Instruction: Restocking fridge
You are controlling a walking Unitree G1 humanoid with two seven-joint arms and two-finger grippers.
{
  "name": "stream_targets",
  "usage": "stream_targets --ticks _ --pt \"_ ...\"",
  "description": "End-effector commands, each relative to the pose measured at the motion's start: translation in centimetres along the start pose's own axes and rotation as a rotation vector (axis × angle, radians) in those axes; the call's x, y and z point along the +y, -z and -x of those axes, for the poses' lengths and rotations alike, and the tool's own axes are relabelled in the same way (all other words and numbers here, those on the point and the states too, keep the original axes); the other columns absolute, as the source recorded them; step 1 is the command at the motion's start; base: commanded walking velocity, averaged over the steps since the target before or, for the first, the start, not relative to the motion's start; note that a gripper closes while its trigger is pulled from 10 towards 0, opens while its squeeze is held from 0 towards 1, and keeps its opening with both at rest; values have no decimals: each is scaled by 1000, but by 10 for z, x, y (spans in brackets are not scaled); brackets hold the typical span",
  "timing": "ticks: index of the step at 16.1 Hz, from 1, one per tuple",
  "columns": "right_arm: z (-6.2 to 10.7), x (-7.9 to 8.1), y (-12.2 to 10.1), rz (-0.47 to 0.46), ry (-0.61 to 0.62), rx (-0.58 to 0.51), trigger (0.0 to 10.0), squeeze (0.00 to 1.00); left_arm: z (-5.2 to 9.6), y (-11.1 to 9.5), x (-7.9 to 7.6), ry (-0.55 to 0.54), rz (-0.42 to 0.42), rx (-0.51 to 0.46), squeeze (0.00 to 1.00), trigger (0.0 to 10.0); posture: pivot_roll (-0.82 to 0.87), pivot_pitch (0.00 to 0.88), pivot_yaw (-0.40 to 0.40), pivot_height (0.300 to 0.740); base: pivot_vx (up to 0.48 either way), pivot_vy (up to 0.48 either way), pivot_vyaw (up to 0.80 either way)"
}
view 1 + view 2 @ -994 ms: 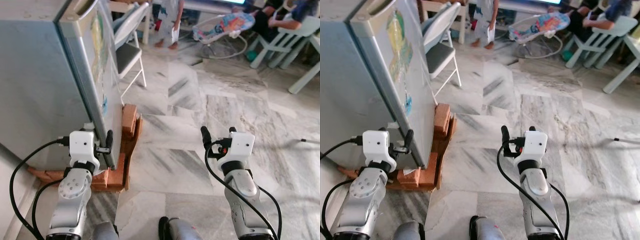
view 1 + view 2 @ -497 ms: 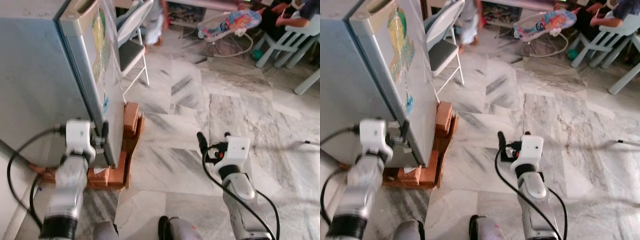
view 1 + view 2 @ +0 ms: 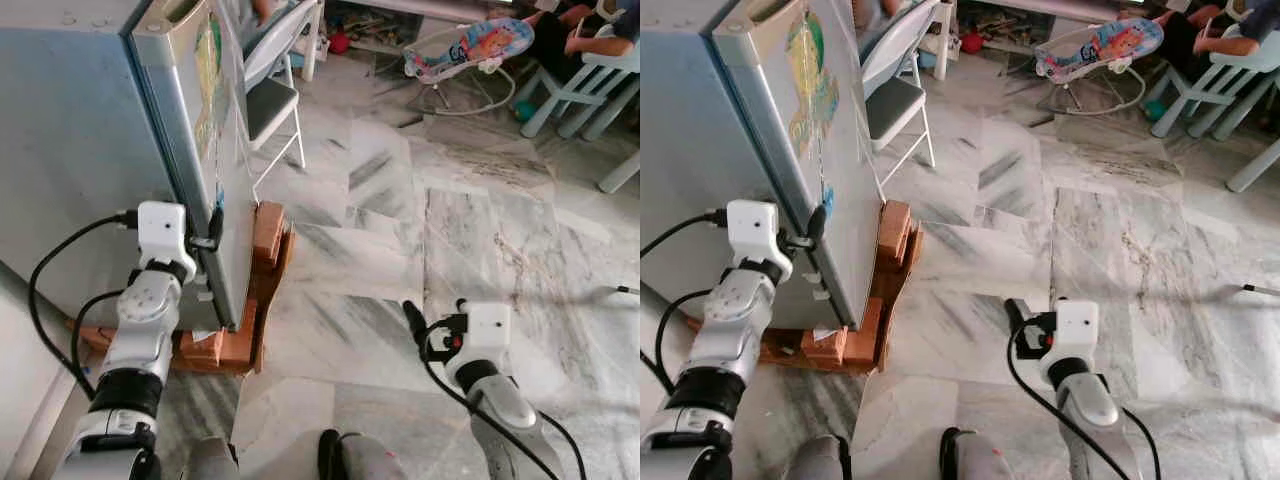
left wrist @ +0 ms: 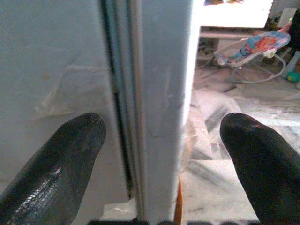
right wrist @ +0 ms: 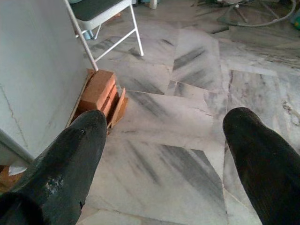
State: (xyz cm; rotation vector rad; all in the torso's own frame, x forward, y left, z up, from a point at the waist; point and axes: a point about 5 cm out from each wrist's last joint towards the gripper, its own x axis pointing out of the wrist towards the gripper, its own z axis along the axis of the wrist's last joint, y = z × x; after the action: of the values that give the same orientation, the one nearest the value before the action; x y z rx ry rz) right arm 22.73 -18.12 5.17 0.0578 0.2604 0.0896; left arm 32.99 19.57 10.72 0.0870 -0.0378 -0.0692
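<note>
- Straddling the door edge [image 4: 161, 117] in the left wrist view: my fingers [image 4: 51, 168] are spread wide, one on the fridge's side wall, one out past the door front. Nothing clamped yet.
- Left eye view: left gripper [image 3: 212, 232] sits at the seam of the fridge [image 3: 90, 150], low on the closed door. Right gripper [image 3: 435, 322] hangs over bare floor [image 3: 480, 230], well apart from everything.
- Right eye view: same scene. Fridge stands on bricks [image 3: 890, 240], with a folding chair [image 3: 890, 100] just past the door.
- Right wrist view: right fingers [image 5: 65, 164] spread, empty, floor below.
- Risks, as I judge them: the door edge is smooth, so a pinch there may slip off. A hard pull could rock the fridge on the bricks. A wide swing could hit the chair.
</note>
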Motion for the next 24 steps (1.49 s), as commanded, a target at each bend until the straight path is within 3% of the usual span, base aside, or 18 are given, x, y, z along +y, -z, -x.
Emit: stream_targets --ticks 1,4,9,14,15,17,18,19,20,21,22,24 --pt "-1 -3 -4 -3 8 -1 10000 0 -3 0 -6 29 5 -6 0 10000 52 136 -91 740 0 0 0" --pt "-2 6 -1 -13 -36 28 10000 0 -6 0 -12 48 12 -4 0 10000 54 134 -91 740 0 0 0" --pt "0 0 7 -9 -16 74 10000 0 -3 9 -19 59 9 20 0 10000 51 134 -90 740 0 0 0" --pt "-1 6 10 -5 -59 117 10000 0 -32 -10 -24 57 -4 26 0 10000 46 132 -95 740 0 0 0" --pt "1 8 17 13 -86 166 10000 0 -44 -24 -31 82 15 1 0 10000 45 131 -95 740 0 0 0" --pt "3 9 24 17 -110 219 10000 0 -54 -43 -51 164 -2 -52 0 10000 46 130 -95 740 0 0 0" --pt "4 11 27 27 -126 241 10000 0 -51 -71 -99 426 -123 -199 0 10000 45 128 -88 740 0 0 0" --pt "5 12 29 28 -133 253 10000 0 -37 -90 -145 641 -66 -269 0 10000 45 128 -88 740 0 0 0" --pt "5 13 29 27 -132 252 10000 0 -23 -100 -174 776 -7 -296 0 10000 45 128 -88 740 0 0 0" --pt "4 15 30 24 -136 254 10000 0 -8 -99 -197 895 -3 -294 0 10000 53 122 -84 740 0 0 0" --pt "2 20 30 27 -155 254 10000 0 7 -95 -219 1001 59 -256 0 10000 48 120 -83 740 0 0 0" --pt "0 21 29 29 -163 256 10000 0 0 -91 -214 953 70 -234 0 10000 51 117 -81 740 0 0 0"
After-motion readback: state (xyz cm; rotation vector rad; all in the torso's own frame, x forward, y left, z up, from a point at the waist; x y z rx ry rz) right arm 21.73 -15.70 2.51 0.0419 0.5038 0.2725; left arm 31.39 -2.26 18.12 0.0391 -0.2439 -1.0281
